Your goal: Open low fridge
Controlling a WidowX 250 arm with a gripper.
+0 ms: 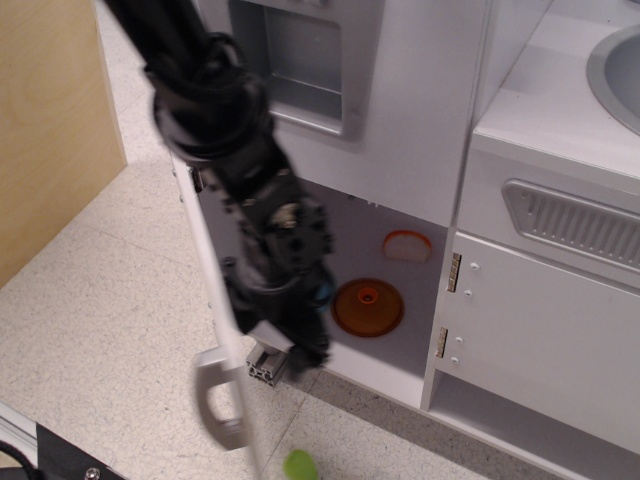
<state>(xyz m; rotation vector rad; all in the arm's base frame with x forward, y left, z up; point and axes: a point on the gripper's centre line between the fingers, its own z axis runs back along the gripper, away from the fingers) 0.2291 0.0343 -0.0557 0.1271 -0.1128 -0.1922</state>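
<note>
The low fridge door (212,290) is white and swung wide open, seen almost edge-on, with its curved silver handle (218,398) at the lower end. The compartment (400,300) behind it is open to view. My black gripper (300,350) sits at the end of the arm just inside the door, touching or very near its inner face. Its jaws are blurred and dark, so I cannot tell how they stand.
Inside the compartment lie an orange disc (367,306) and a paler orange slice (407,245). A green ball (298,465) lies on the floor below the door. The grey recessed dispenser (300,70) is above, a cabinet with a slatted vent (575,225) to the right, a wooden panel (50,120) on the left.
</note>
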